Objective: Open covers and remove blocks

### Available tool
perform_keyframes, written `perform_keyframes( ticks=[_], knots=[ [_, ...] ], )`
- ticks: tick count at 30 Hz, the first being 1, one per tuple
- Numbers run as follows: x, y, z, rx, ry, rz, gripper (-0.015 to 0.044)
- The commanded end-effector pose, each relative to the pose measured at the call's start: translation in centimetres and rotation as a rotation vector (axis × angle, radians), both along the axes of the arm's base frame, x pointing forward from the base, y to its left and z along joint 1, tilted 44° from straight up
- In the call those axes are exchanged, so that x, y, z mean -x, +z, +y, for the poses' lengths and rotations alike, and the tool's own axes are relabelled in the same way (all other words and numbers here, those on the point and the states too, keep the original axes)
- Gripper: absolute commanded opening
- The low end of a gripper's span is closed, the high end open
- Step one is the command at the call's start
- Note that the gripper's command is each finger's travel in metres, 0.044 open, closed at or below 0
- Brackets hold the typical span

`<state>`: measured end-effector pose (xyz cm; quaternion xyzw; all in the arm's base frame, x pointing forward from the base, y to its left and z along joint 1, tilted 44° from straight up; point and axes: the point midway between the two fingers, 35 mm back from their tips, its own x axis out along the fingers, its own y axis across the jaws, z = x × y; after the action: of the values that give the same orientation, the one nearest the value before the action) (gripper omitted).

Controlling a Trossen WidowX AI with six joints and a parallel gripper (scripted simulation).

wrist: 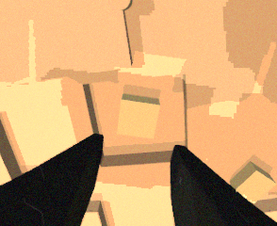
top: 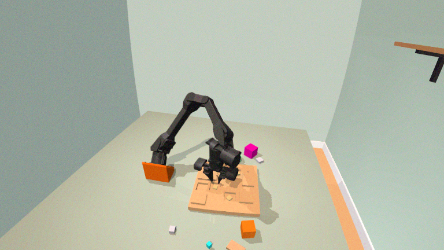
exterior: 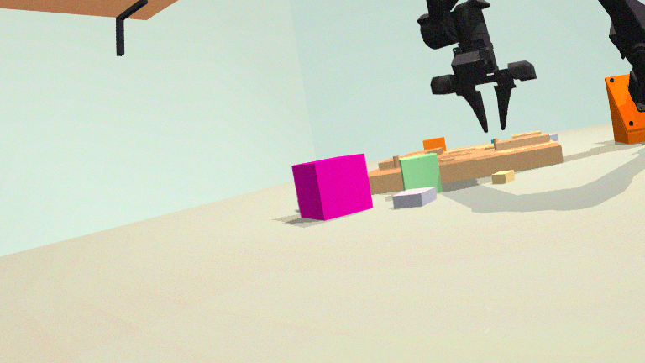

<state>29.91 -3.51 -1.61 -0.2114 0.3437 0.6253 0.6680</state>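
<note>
The wooden puzzle board (top: pixel 213 207) (exterior: pixel 527 159) lies on the table. My gripper (top: pixel 215 182) (exterior: pixel 495 130) (wrist: pixel 138 149) is partly open and empty, a little above the board. A small yellow block (top: pixel 215 187) (wrist: pixel 138 119) lies in an uncovered well, just ahead of the fingertips in the wrist view. A second yellow block (top: pixel 229 198) (wrist: pixel 257 186) sits turned in another uncovered well. Flat covers show at the board's front left (top: pixel 198 198) and front right (top: pixel 245 197). A yellow block (exterior: pixel 503 176) rests on the table behind the board. The arm hides the board's back part in the top view.
A magenta cube (top: pixel 250 150) (exterior: pixel 332 187), a green block (exterior: pixel 420 170) and a pale grey block (top: pixel 259 160) (exterior: pixel 413 197) stand behind the board. An orange cube (top: pixel 247 228), a cyan cube (top: pixel 208 244), a pale cube (top: pixel 171 229) and a tan block (top: pixel 235 245) lie in front.
</note>
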Motion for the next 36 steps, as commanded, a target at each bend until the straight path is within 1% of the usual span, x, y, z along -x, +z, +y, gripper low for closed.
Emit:
perform_keyframes(
  ticks=[1, 36],
  knots=[
    [-0.02, -0.06, 0.06, -0.004, -0.004, 0.002, 0.0144],
    [-0.02, -0.64, 0.66, -0.004, -0.004, 0.002, 0.0144]
  ],
)
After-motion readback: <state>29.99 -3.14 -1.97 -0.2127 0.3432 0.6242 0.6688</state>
